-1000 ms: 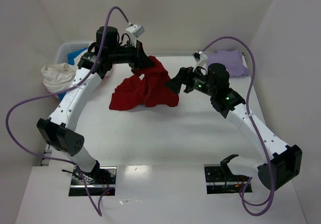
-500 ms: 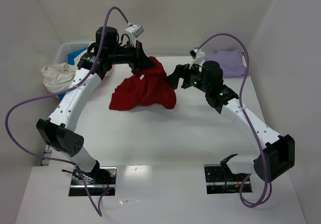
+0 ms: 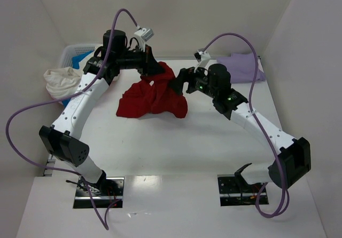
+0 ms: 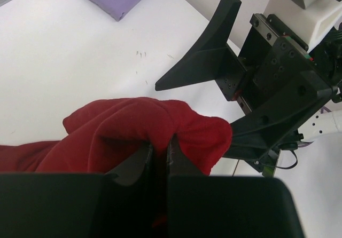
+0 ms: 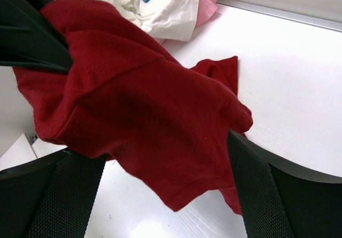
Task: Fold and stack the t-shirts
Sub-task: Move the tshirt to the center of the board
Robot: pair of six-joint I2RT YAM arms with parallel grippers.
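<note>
A flat white table (image 3: 176, 147) with a smooth top spans the space between pale walls. A crumpled dark red cloth t-shirt (image 3: 152, 100) rests its lower folds on the far middle of the table, with its upper part raised off the surface. A folded pale lavender cloth t-shirt (image 3: 243, 67) lies flat in the far right corner, well apart from the red one. At the near edge sit a shiny metal base plate (image 3: 99, 191) on the left and a second metal plate (image 3: 240, 190) on the right. A white plastic lattice basket (image 3: 77, 50) stands at the far left edge; whether it rests on the table cannot be told.

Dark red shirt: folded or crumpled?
Crumpled. The dark red shirt hangs bunched from the shut left gripper, its lower part heaped on the table.
</note>
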